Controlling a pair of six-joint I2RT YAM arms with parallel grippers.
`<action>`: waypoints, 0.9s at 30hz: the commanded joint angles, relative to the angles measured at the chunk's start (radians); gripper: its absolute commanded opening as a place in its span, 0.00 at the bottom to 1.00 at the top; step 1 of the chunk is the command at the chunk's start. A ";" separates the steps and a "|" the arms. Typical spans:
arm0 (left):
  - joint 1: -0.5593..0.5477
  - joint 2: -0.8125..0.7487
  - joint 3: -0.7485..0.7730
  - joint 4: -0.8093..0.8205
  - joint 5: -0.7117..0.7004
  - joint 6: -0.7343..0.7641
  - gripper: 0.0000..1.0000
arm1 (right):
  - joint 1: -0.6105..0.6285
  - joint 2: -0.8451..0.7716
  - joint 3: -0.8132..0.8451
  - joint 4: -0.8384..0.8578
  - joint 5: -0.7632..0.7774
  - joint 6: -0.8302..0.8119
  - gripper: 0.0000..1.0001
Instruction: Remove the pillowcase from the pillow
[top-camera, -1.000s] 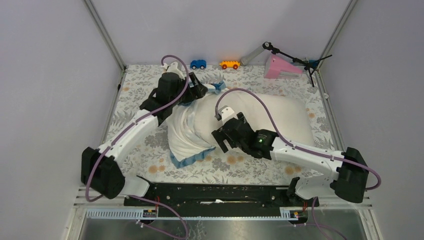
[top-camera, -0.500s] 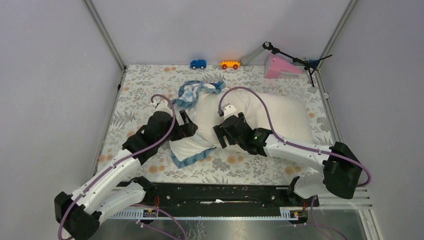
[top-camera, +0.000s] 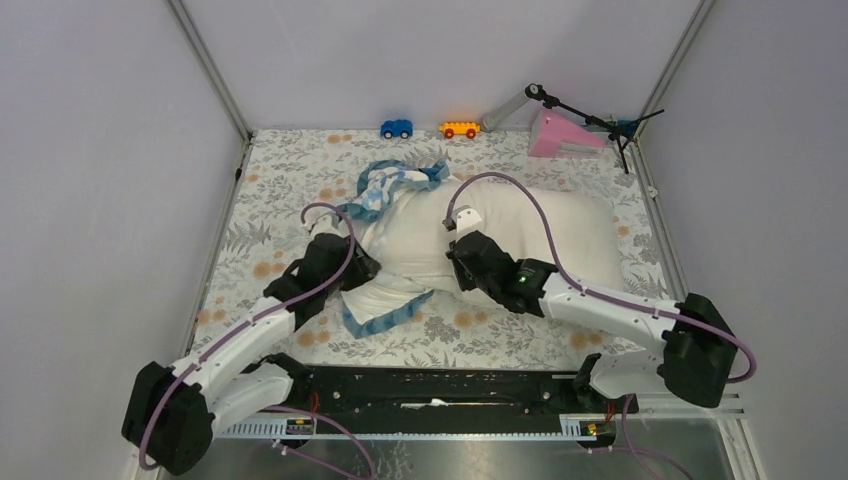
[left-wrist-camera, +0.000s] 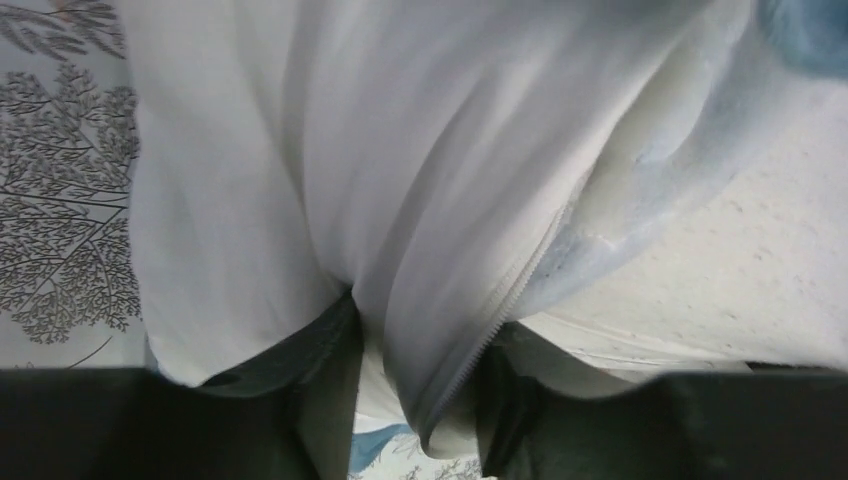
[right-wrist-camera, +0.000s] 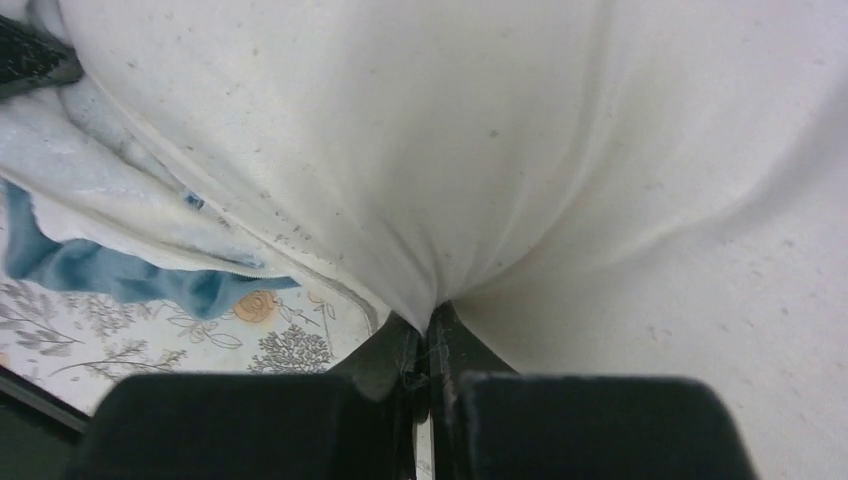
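Observation:
The plump cream pillow (top-camera: 560, 230) lies across the middle of the table. Its left end sits in the pillowcase (top-camera: 400, 250), white side out, with the blue-and-white print bunched at the far side (top-camera: 388, 185) and blue edging at the near side. My left gripper (top-camera: 358, 268) is at the case's near-left edge. In the left wrist view the gripper (left-wrist-camera: 422, 330) is closing on a white fold of the pillowcase (left-wrist-camera: 330, 150) with a zip, beside the pillow (left-wrist-camera: 740, 270). My right gripper (top-camera: 462, 268) pinches the pillow (right-wrist-camera: 550, 150), its jaws (right-wrist-camera: 430, 320) shut tight on cream fabric.
The floral table cloth (top-camera: 290, 170) covers the table. At the back edge stand a blue toy car (top-camera: 397, 128), an orange toy car (top-camera: 459, 129), a pink wedge (top-camera: 555, 135) and a black stand (top-camera: 600, 122). Metal frame posts rise at both back corners.
My left arm came back from the pillow's far side to its near-left edge and is closing on white fabric. The right gripper went from open to shut on the pillow.

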 joint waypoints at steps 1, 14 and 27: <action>0.112 -0.108 -0.117 0.046 -0.079 -0.064 0.34 | -0.070 -0.145 -0.028 -0.039 0.158 0.040 0.00; 0.202 -0.133 -0.147 0.014 -0.118 -0.112 0.12 | -0.208 -0.594 -0.003 -0.123 0.394 0.015 0.00; 0.211 -0.062 0.007 -0.214 -0.422 -0.351 0.02 | -0.209 -0.727 0.098 0.104 0.654 -0.107 0.00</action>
